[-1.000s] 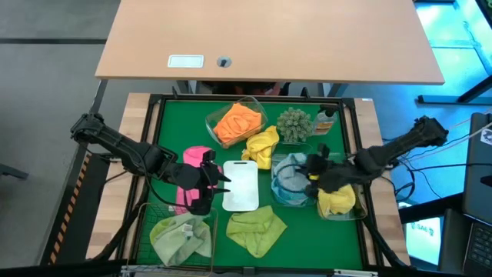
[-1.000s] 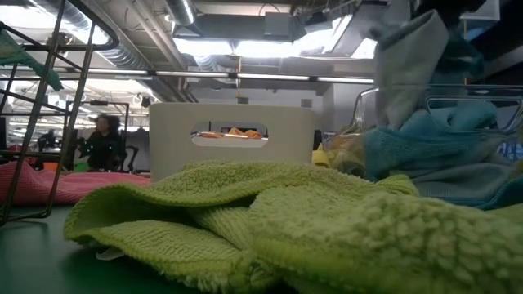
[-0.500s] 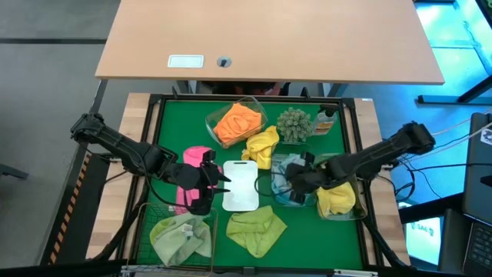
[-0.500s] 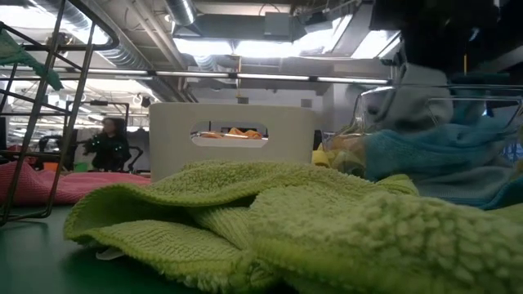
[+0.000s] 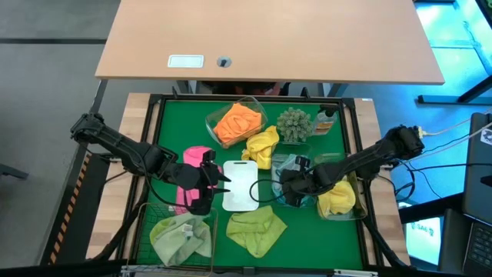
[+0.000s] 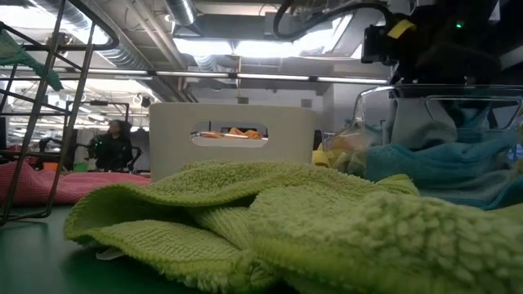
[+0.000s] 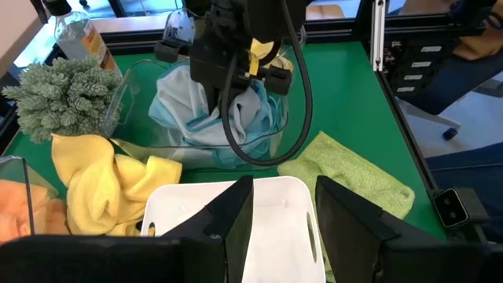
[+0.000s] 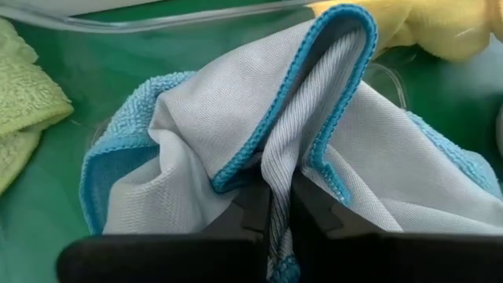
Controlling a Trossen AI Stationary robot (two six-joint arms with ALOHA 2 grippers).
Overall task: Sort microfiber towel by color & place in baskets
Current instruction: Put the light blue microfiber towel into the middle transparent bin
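Closely, the right gripper (image 8: 279, 206) pinches a fold of the teal-blue towel (image 8: 236, 134), which lies crumpled in a clear tub (image 5: 286, 173). Left gripper (image 7: 279, 212) waits with fingers apart over the white tray (image 5: 241, 185) on the green table (image 5: 346, 231). Only the low view shows a person (image 6: 110, 147) far behind.

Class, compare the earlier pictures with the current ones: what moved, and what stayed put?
The right gripper moved leftward over the clear tub and lowered the blue towel into it, jaws still pinching a fold. The left gripper stayed above the white tray; the other towels did not move.
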